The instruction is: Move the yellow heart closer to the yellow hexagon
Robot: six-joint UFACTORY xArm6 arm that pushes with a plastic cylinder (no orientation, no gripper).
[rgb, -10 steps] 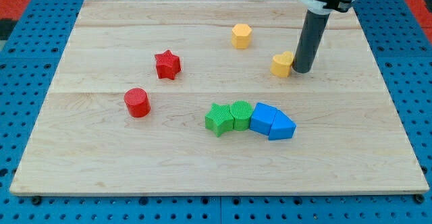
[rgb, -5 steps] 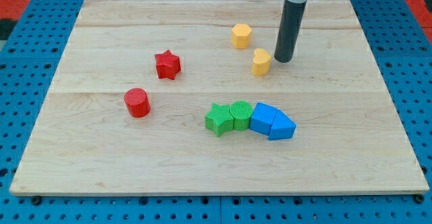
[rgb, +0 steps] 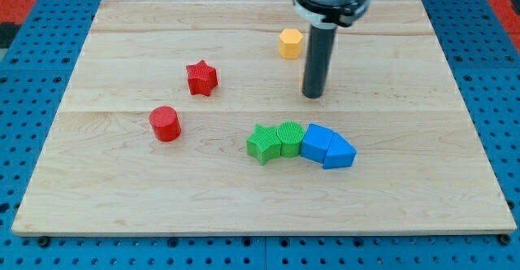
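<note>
The yellow hexagon [rgb: 290,42] sits near the view's top, right of centre on the wooden board [rgb: 122,180]. My rod stands just right of and below it, with my tip [rgb: 314,95] on the board below and to the right of the hexagon. The yellow heart does not show in this view; the rod covers the spot where it last lay.
A red star [rgb: 201,78] and a red cylinder [rgb: 165,124] lie on the left. Below my tip is a row of touching blocks: a green star [rgb: 262,143], a green rounded block [rgb: 289,138], and two blue blocks [rgb: 318,142] [rgb: 340,153].
My rod pushed the yellow heart left toward the hexagon, then moved left and down over the heart's place. The heart is now out of sight. Other blocks have not moved.
</note>
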